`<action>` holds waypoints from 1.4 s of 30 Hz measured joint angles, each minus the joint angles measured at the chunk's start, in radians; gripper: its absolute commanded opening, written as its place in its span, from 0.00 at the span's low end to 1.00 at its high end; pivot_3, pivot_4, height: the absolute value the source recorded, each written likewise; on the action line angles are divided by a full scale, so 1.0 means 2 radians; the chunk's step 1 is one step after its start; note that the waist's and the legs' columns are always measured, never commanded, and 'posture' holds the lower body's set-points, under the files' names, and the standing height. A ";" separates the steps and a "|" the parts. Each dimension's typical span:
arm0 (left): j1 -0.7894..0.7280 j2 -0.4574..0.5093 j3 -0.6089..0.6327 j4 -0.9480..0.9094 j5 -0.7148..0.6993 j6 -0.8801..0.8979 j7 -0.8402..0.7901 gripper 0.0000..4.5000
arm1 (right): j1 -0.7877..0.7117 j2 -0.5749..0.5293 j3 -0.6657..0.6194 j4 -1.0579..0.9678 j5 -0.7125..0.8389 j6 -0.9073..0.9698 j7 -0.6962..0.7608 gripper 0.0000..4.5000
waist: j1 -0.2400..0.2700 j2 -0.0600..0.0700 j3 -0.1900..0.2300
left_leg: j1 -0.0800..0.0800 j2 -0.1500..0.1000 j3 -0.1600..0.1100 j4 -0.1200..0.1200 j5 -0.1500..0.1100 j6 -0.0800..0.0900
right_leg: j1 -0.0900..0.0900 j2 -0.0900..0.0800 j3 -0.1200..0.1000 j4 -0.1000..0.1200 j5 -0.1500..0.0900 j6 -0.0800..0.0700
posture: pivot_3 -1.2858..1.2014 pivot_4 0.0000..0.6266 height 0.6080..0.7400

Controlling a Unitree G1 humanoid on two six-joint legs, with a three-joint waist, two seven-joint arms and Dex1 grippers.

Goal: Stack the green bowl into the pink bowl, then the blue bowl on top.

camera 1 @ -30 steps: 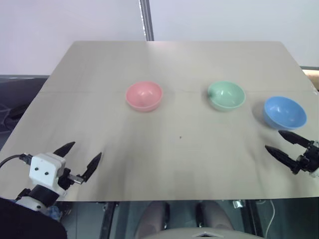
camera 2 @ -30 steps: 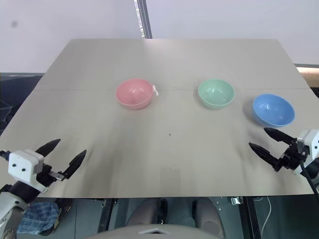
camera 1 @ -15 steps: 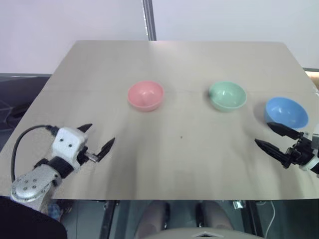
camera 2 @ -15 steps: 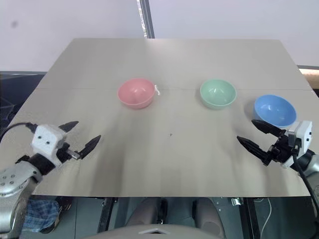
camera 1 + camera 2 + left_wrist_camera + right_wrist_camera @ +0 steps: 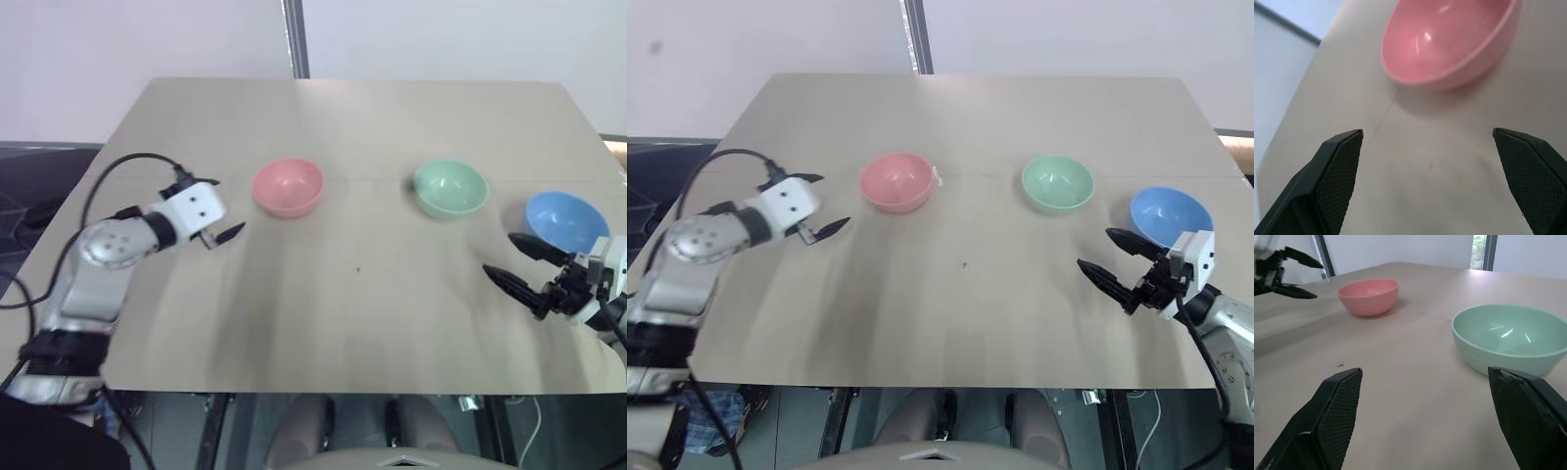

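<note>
1. Head views: pink bowl point(image 5: 287, 186), green bowl point(image 5: 450, 188) and blue bowl point(image 5: 565, 222) stand apart in a row on the table point(image 5: 353, 323).
2. Left wrist view: left gripper point(image 5: 1427, 183) gapes empty near pink.
3. Right wrist view: right gripper point(image 5: 1425, 418) gapes empty, facing green.

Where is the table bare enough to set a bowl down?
Bare: the far strip behind the pink bowl and green bowl, and the near middle between both hands. Crowded: the right edge, with the blue bowl and right hand.
</note>
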State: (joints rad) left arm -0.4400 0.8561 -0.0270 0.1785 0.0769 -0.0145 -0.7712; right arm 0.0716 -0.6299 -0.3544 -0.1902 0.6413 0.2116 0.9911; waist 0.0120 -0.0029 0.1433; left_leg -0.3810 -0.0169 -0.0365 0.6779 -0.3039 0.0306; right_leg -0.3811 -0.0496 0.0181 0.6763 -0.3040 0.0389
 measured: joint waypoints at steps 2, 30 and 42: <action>-0.032 -0.012 -0.027 0.042 0.016 -0.028 -0.004 1.00 | -0.006 0.003 0.002 0.002 -0.002 -0.001 -0.001 0.99 | -0.001 0.000 0.000 | 0.000 0.000 0.000 0.001 0.000 0.000 | 0.000 0.000 0.000 0.001 0.000 0.000 | 0.52 0.24 1.00; -0.230 -0.088 -0.149 0.354 0.117 -0.280 -0.070 0.01 | 0.019 -0.007 -0.007 -0.023 0.026 0.007 0.024 1.00 | -0.001 -0.001 0.001 | -0.001 0.000 0.000 0.004 0.000 0.000 | 0.000 0.003 -0.001 0.002 0.000 0.000 | 0.52 0.24 1.00; -0.226 -0.116 -0.155 0.222 0.047 -0.324 -0.177 0.01 | 0.021 -0.007 -0.007 -0.028 0.026 0.009 0.023 1.00 | 0.000 -0.002 0.001 | -0.001 0.000 -0.001 0.004 0.000 0.000 | 0.000 0.001 0.000 0.002 0.000 0.000 | 0.52 0.24 1.00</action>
State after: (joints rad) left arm -0.8916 0.6239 -0.3366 0.6229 0.1709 -0.6623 -1.1252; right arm 0.1133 -0.6443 -0.3690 -0.2453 0.6931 0.2295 1.0381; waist 0.0120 -0.0075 0.1462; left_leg -0.3836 -0.0165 -0.0377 0.6867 -0.3040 0.0311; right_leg -0.3810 -0.0470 0.0172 0.6797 -0.3040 0.0393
